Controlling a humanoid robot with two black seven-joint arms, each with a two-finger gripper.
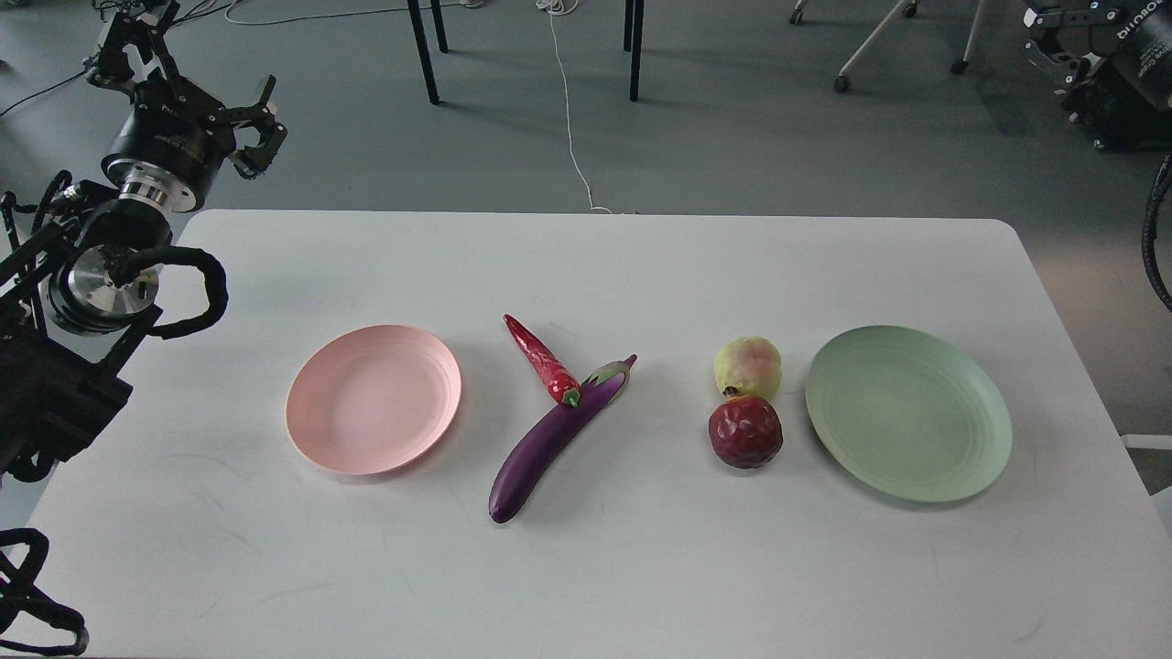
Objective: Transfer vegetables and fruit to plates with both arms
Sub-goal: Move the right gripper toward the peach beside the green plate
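The pink plate [374, 399] lies left of centre on the white table [586, 265], the green plate [908, 414] at the right. Both plates hold nothing. Between them the red chili [542, 360] rests with its stem end on the purple eggplant [545, 444]. The yellow-green peach [748, 366] touches the dark red pomegranate [745, 432] just left of the green plate. My left gripper [197, 87] is open and empty, beyond the table's far left corner. My right gripper [1062, 41] is at the top right corner, partly cut off, fingers spread, holding nothing.
Beyond the table's far edge are grey floor, black table legs [423, 50], a white cable [572, 119] and chair wheels [841, 84]. Black equipment [1126, 110] stands at the far right. My left arm's thick links [55, 366] overlap the table's left edge.
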